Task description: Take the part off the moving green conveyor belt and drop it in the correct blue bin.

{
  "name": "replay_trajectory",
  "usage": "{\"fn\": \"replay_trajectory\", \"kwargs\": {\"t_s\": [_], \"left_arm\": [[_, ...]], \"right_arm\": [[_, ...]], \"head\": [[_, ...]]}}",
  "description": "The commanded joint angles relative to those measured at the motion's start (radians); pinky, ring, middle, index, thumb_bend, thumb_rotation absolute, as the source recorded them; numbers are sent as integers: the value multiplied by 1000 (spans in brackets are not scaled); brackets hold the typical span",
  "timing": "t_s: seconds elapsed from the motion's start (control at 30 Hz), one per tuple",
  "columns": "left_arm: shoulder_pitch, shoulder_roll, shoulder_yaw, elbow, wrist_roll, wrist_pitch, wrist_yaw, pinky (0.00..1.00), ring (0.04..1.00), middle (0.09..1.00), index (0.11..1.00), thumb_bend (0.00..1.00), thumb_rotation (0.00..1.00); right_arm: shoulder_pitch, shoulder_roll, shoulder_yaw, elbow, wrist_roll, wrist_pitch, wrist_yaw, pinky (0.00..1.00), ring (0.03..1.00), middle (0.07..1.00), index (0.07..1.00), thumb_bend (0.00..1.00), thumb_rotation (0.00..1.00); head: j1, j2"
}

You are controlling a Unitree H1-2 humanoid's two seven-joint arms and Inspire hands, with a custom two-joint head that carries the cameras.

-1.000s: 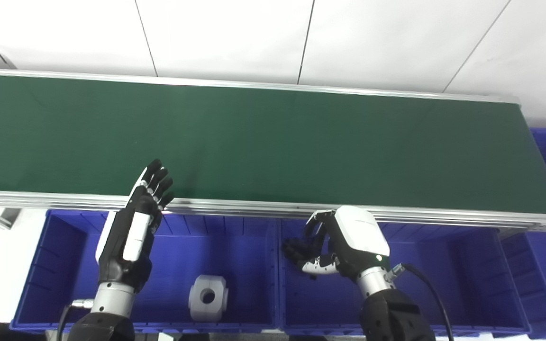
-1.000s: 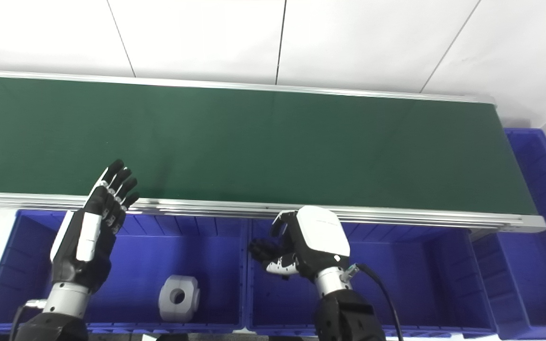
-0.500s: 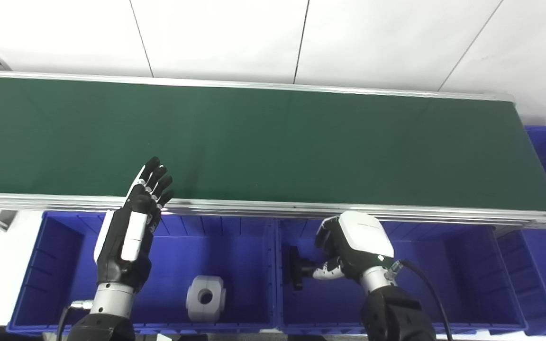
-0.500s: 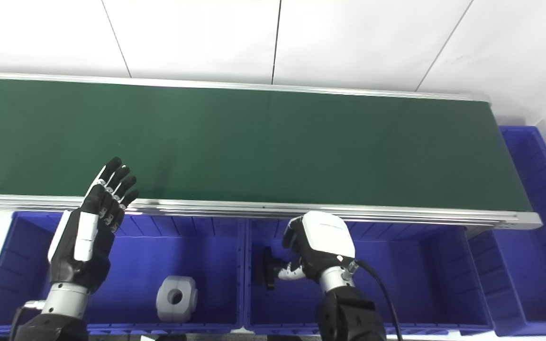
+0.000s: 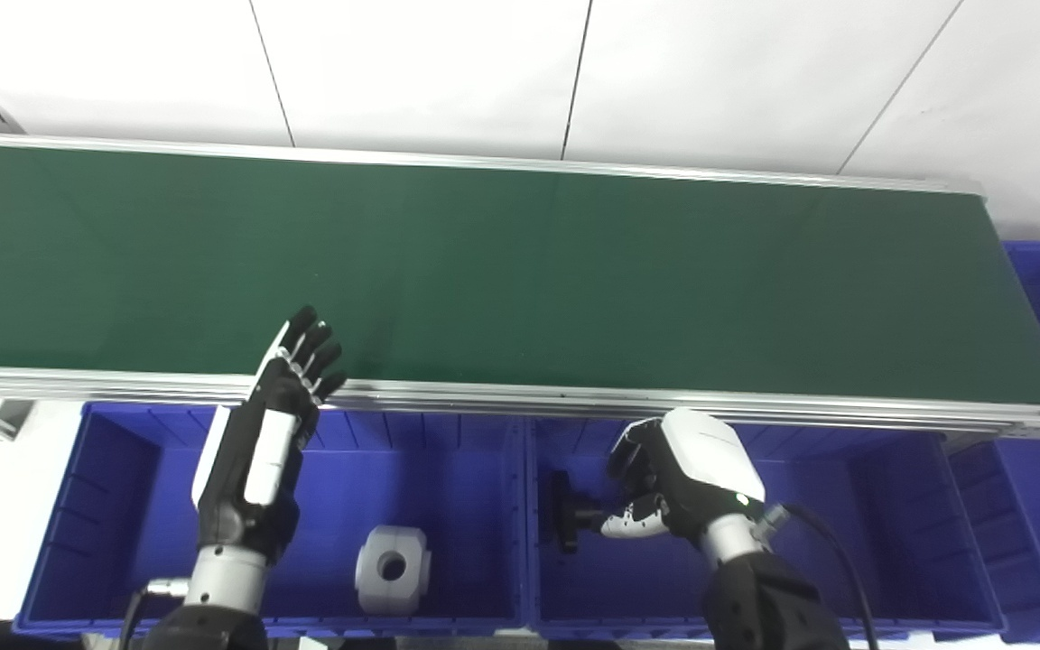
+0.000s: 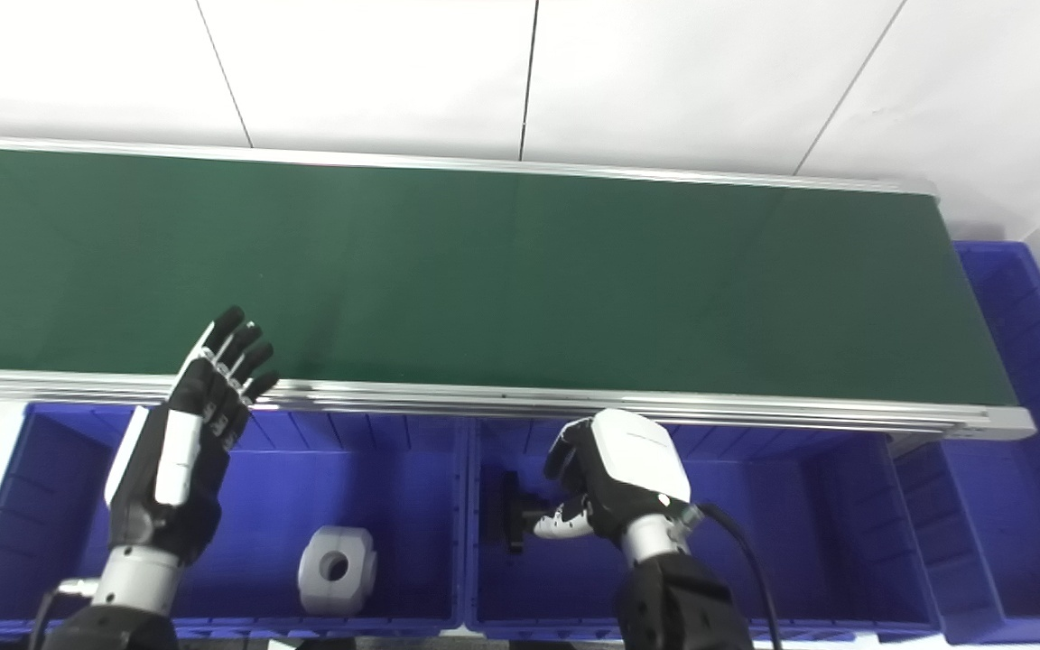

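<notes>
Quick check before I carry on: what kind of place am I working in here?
It looks like a small factory-style sorting station, perhaps a test cell. A long green conveyor belt with metal rails runs across, blue bins line its near edge, and machined-looking parts lie in them: a white part and a black part.

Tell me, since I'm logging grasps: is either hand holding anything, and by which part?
The left hand is open and empty. A black part lies in the middle blue bin at the right hand's thumb tip; whether it is gripped cannot be told.
</notes>
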Motion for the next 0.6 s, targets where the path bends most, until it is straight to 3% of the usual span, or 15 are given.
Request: {"fn": "replay_trajectory", "kwargs": {"t_s": [0.0,0.03,0.07,0.13,0.2,0.33,0.43,0.57], "left_arm": [[4,-6,-14,-5,23,-61,-7,898,920,933,952,734,852],[7,-8,-19,1,32,-74,-6,903,921,936,954,731,860],[11,-10,-23,5,42,-85,-4,906,923,938,953,725,863],[16,-13,-30,14,56,-104,-2,914,925,941,954,717,870],[22,-18,-35,26,72,-127,4,916,928,941,952,718,872],[32,-27,-44,48,107,-168,15,898,924,941,953,726,878],[38,-32,-50,74,141,-205,25,885,920,939,957,718,897],[39,-34,-54,110,173,-261,36,881,925,944,959,697,910]], "right_arm": [[50,66,-27,-88,154,-35,-80,320,403,497,503,519,128],[86,97,-54,-94,259,-65,-127,344,425,522,569,653,329],[117,121,-79,-79,356,-113,-179,344,421,515,596,691,415],[154,145,-118,-27,487,-202,-254,335,410,523,637,680,566],[169,181,-176,75,640,-288,-305,378,465,597,691,721,740],[135,215,-260,254,853,-399,-358,489,555,679,739,743,773],[103,197,-272,344,893,-471,-391,579,640,748,777,753,832],[82,182,-264,417,896,-544,-432,604,674,779,786,714,872]], "head": [[30,-14],[41,-19],[52,-24],[71,-34],[87,-44],[117,-68],[144,-93],[163,-114]]}}
